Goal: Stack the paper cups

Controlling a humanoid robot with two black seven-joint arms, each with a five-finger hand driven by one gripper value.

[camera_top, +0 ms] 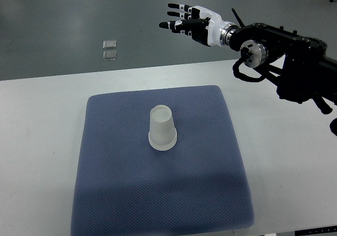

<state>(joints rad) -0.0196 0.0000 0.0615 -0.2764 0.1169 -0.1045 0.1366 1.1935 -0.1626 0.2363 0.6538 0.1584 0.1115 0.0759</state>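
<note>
Counting from my screen, I see one white, tapered paper cup (162, 128) standing upside down near the middle of one blue, woven-textured square mat (116, 194) on the pale counter (37, 141). My right hand (192, 23) hovers beyond the counter's far edge, fingers (176, 8) spread, holding nothing.

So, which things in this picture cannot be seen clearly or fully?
- Paper cup, top view: upside down, so its inside is hidden; one cup or several nested, cannot tell.
- Right robot hand: palm hidden by its own fingers.
- Two small clear items on the floor: too small to identify.
- Left arm: out of view.
</note>
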